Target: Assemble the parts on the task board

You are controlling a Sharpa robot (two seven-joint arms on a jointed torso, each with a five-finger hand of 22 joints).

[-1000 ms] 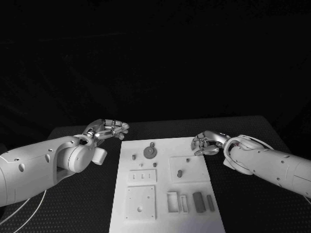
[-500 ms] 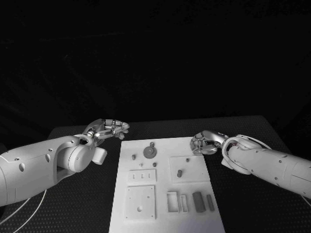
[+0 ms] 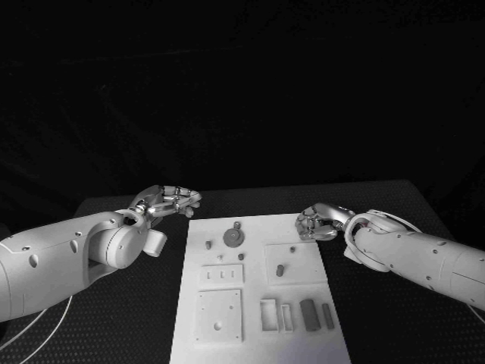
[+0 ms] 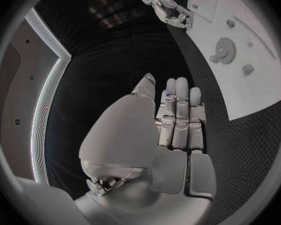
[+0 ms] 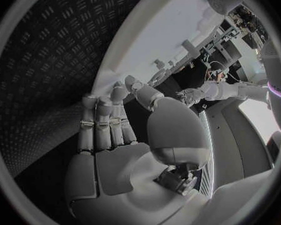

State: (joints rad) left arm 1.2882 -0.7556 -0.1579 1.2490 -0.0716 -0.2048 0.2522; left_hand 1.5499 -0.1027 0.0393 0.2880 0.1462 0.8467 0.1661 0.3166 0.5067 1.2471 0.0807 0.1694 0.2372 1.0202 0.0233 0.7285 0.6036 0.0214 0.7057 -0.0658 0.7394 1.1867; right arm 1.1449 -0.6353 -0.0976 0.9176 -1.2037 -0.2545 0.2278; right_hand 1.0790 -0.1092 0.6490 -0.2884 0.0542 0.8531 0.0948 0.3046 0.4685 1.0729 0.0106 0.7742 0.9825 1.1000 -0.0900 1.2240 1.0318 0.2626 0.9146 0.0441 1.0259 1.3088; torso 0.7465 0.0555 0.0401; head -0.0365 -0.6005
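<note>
the task board (image 3: 308,345) lies flat in the middle of the black table (image 3: 385,334), running away from the robot. nearest on it stand slim upright parts (image 3: 309,315) in slots, further up a short peg (image 3: 280,269), then a round disc (image 3: 234,237). they look small, stiff, light and likely slick; i'd pinch each by its sides. beyond, the left hand (image 3: 168,201) hovers off the board's far left corner, the right hand (image 3: 317,224) at its far right edge, both empty, part open with fingers curled.
</note>
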